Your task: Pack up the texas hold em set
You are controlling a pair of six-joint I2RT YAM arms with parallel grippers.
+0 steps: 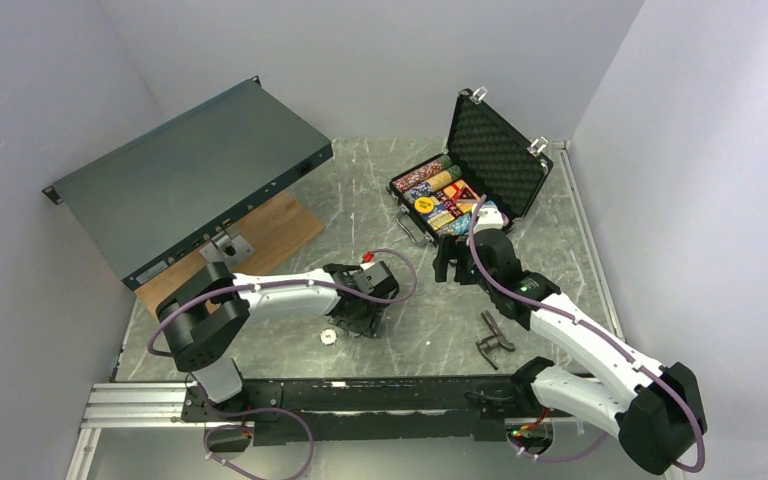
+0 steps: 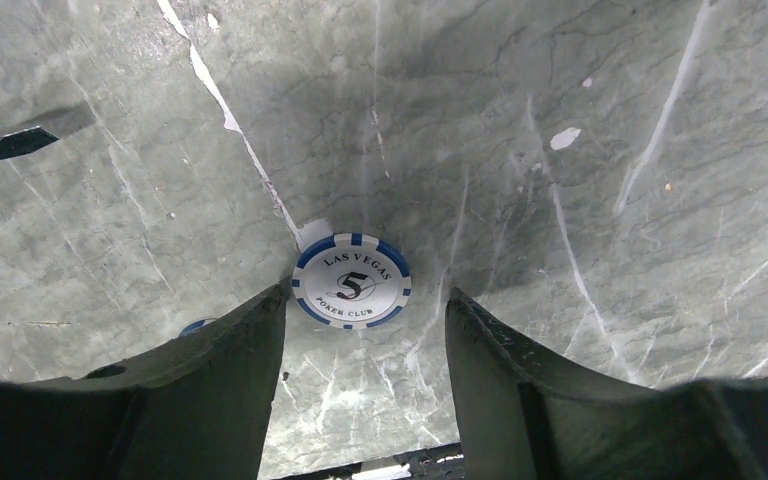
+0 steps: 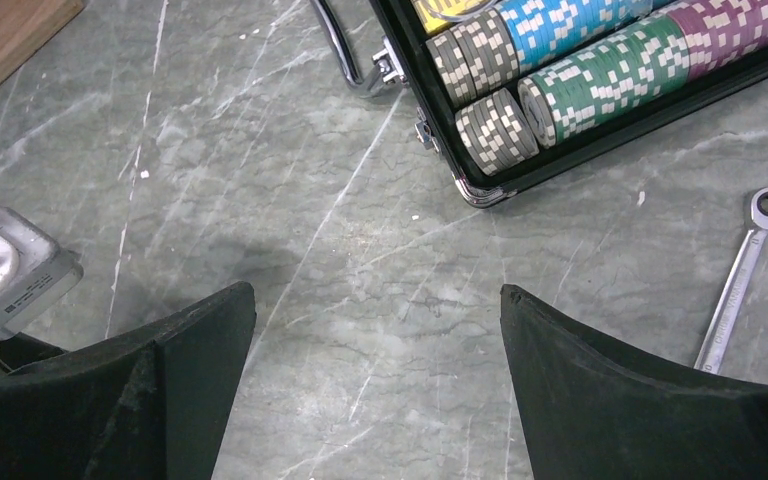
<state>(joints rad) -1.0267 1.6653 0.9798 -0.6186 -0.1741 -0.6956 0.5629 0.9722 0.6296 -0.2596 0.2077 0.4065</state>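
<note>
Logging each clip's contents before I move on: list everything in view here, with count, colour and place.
Briefcase: one, black, open, back right of the table.
Poker chip rows: several, grey, blue, green, purple, inside the briefcase.
Yellow disc: one, in the briefcase.
Loose chips: two, white with blue edge, on the table, one between the left jaws, one beside them.
Wrench: one, silver, on the table beside the briefcase.
Dark small object: one, on the table by the right arm.
Rack unit: one, dark grey, back left, over a wooden board.
Left gripper: one, black, jaws open astride one loose chip.
Right gripper: one, black, jaws open, empty, facing the briefcase.
</note>
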